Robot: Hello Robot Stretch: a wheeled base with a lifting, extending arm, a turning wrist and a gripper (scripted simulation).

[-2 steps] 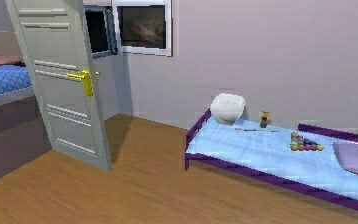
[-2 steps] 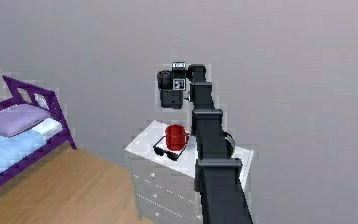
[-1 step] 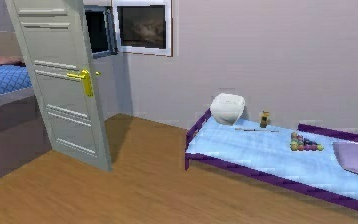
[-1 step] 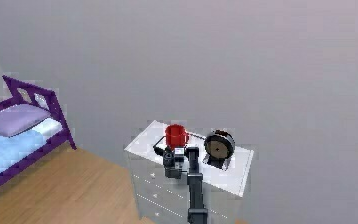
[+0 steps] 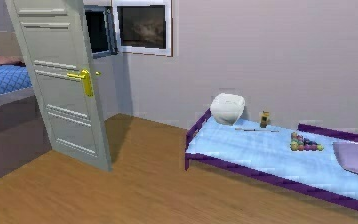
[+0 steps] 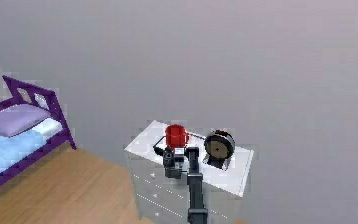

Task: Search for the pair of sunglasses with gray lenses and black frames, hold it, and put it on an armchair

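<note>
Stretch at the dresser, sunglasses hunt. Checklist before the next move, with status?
1. Sunglasses spotted: cannot tell; the small things on the bed are too small to name.
2. Gripper load: cannot tell; the gripper is at the dresser top, with a red cup behind it.
3. Arm clear of the round black clock: ok.
4. Floor toward the bed: ok, bare wood.
5. Door open: ok.
</note>
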